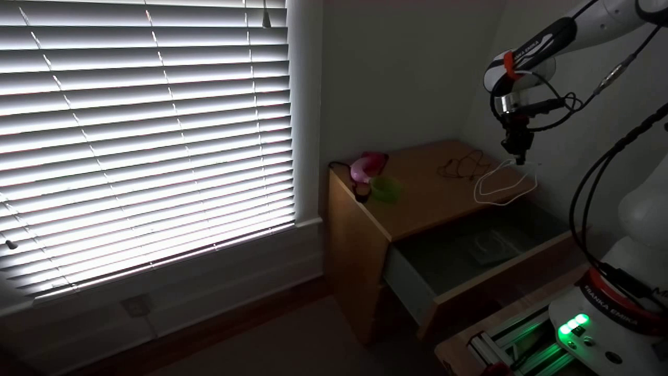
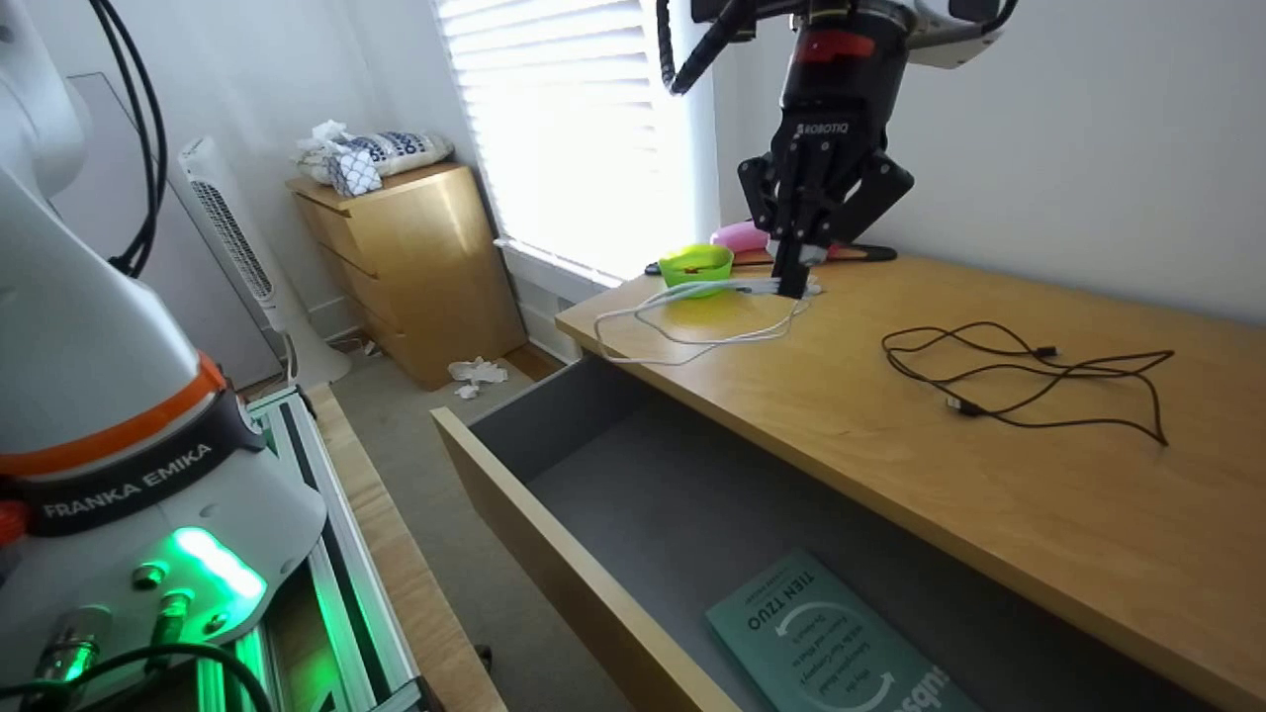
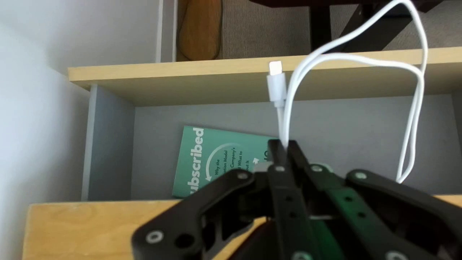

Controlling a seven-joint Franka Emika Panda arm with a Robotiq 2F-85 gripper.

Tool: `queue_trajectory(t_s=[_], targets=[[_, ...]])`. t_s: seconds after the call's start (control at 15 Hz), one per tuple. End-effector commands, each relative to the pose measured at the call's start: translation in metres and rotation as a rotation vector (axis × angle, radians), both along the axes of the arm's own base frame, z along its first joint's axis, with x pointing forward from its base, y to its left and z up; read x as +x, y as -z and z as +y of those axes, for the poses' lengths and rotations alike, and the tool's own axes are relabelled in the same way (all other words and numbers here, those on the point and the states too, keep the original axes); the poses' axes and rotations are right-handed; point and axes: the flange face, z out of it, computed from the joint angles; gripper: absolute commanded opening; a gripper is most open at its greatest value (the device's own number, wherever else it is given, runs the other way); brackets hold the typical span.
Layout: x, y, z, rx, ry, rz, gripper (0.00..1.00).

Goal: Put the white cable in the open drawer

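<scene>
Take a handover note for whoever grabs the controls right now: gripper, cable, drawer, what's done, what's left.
Gripper: closed on the white cable, holding it in the air; loose loops trail from the grip.
Open drawer: pulled out, with a teal book lying inside.
Done: drawer open, cable gripped.
Left: cable is not in the drawer yet; lower it in and release. Watch the loops, they could snag on the drawer front.

We had free passage from above into the open, grey-lined, light-wood drawer (image 2: 633,475); a flat, green, rectangular book (image 2: 831,633) occupied part of its floor, between bare areas.
</scene>
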Motion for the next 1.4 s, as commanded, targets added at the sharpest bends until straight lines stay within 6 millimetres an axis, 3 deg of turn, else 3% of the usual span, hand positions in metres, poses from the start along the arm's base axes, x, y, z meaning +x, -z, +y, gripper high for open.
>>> queue_trajectory(t_s=[0.0,0.27,0.53,1.33], targets=[[-0.047,0.013,-0.018,0.034,-0.024,-0.056,0.01],[-0.08,0.038,-0.048,0.046,-0.016,-0.134,0.01],[-0.092,0.07,-0.07,0.041,-0.001,-0.196,0.01],[-0.08,0.182,-0.101,-0.039,-0.011,-0.3,0.01]])
